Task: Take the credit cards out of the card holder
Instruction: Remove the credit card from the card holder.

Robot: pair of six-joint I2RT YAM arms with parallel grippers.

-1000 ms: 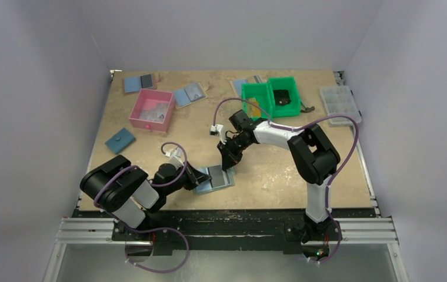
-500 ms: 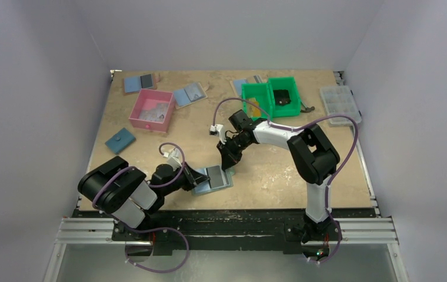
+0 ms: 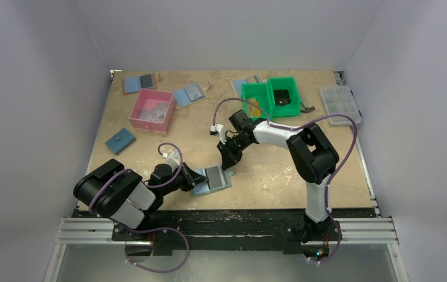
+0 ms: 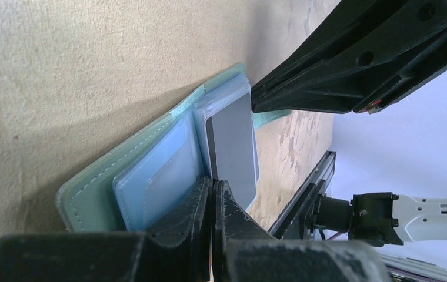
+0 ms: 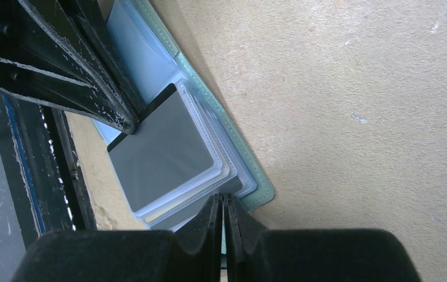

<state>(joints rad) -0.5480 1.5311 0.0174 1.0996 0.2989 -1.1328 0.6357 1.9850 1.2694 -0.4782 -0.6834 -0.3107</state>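
Note:
The card holder (image 3: 212, 179) lies open near the table's front edge, grey-green outside (image 4: 92, 194), pale blue sleeves inside, with a grey card (image 5: 162, 147). My left gripper (image 3: 196, 176) is shut at the grey card's dark edge (image 4: 214, 183), which runs into the gap between its fingers. My right gripper (image 3: 227, 166) is shut, its tips (image 5: 222, 200) pressing on the holder's far corner (image 5: 256, 188). Of the credit cards, the grey one shows large in the top sleeve, with edges of others beneath.
A pink bin (image 3: 150, 110) and a dark blue wallet (image 3: 120, 140) sit at the left. Three blue-and-grey folders (image 3: 139, 82) (image 3: 189, 94) lie at the back. A green bin (image 3: 271, 97) and a clear organiser box (image 3: 340, 104) are at the back right.
The left arm has drawn back slightly to the left, and the holder has shifted a little left with it. The right gripper has stayed on the holder.

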